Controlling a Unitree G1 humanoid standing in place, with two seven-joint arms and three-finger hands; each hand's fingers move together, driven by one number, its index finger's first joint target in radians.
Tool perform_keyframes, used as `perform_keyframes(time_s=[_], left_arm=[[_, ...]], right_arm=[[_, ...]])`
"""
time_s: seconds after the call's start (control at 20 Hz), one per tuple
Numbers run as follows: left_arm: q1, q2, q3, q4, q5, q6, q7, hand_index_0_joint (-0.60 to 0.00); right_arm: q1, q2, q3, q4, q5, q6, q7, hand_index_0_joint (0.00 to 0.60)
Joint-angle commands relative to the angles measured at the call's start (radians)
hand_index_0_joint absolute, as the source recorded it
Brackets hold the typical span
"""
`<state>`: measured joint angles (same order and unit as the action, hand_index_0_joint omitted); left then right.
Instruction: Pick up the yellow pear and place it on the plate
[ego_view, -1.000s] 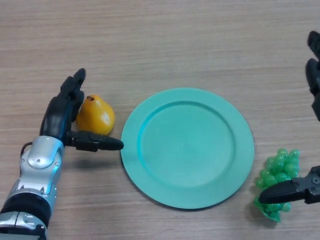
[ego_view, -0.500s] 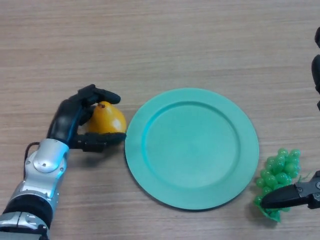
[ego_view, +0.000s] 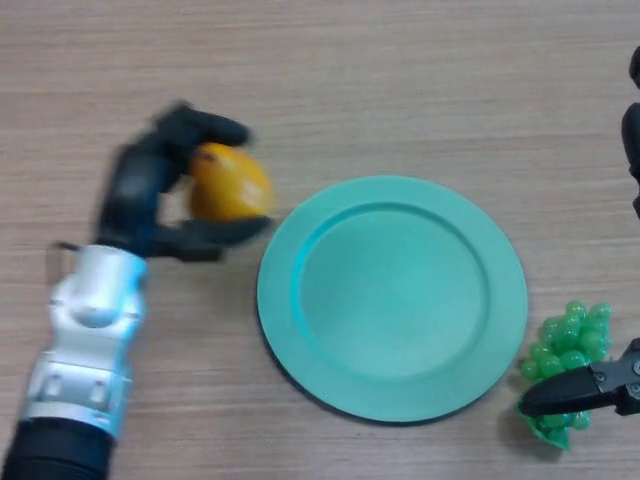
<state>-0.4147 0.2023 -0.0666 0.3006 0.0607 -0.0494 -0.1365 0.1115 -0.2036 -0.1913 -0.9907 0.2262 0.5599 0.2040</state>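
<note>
**Pear in the left hand, short of the plate**

The pear sits in the left hand, fingers curled over its top and the thumb hooked under its lower side. It is left of the plate, close to the rim but not over it, and seems to be raised off the desk, though the height cannot be read for sure.

The main risk, as I judge it, is the grip itself. A pear is smooth and rounded, and much of its right side bulges free of the fingers; a quick swing toward the plate could roll it out between thumb and fingers and drop it on the desk beside the rim.

A second risk is the carry. If the hand travels too low, the thumb or the fruit could strike the near rim and shove or tip the plate.

A third is the release. Let go near the edge or from too high, and the pear could roll across the shallow plate and off it.

The right hand shows at the lower right edge, one dark finger lying across the grapes, just beside the plate; whether it is grasping them I cannot tell. If that arm stirred, it could nudge the grapes against the plate.
</note>
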Motion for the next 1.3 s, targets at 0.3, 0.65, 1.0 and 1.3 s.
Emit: perform_keyframes(time_s=[0.3, 0.65, 1.0, 1.3], left_arm=[[-0.058, -0.012, -0.192, 0.095, 0.021, -0.064, 0.065, -0.6], [-0.102, -0.012, -0.275, 0.203, -0.004, -0.138, 0.101, -0.499], [-0.01, -0.012, -0.135, -0.039, 0.295, -0.044, 0.127, 0.0], [0.142, 0.021, 0.099, -0.594, 0.066, 0.227, -0.058, 0.0]], right_arm=[[0.007, -0.051, -0.08, -0.056, 0.102, -0.112, -0.044, 0.0], [0.025, -0.087, -0.116, -0.056, 0.153, -0.123, -0.042, 0.0], [-0.01, -0.099, -0.01, -0.056, 0.105, -0.085, -0.058, 0.0], [-0.069, -0.086, 0.083, -0.046, 0.007, -0.02, -0.025, 0.0]])
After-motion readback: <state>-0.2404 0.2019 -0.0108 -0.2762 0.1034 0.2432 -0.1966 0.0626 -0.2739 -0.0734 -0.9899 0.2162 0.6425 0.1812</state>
